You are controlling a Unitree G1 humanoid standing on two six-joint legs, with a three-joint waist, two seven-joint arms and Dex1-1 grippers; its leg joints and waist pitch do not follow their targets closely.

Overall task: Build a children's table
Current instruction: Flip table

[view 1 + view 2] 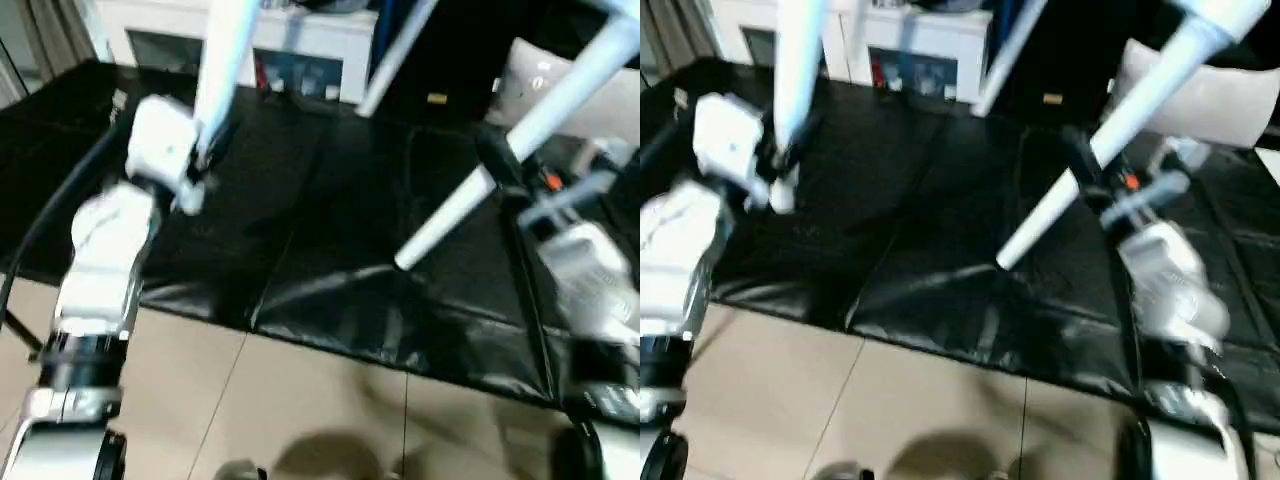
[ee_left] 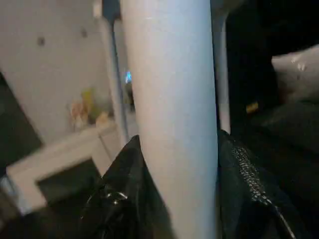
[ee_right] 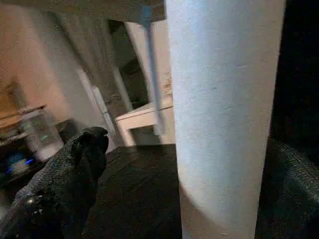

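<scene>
The left gripper (image 1: 205, 150) is clamped on one white table leg (image 1: 225, 60), its black fingers (image 2: 124, 184) pressed against both sides of the tube; the leg rises steeply out of the frame above the black mat (image 1: 330, 250); the right gripper (image 1: 1090, 180) is open around a second leg (image 1: 1110, 130), which slants down to a free end just above the mat; a third leg (image 1: 395, 55) angles behind; a white cabinet (image 1: 310, 40) stands beyond.

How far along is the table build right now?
Legs look fitted: several rise toward the picture's top. In hand: the left end effector grips one leg, the right end effector is open around another leg, free ends above the black mat. Left: setting it upright.
</scene>
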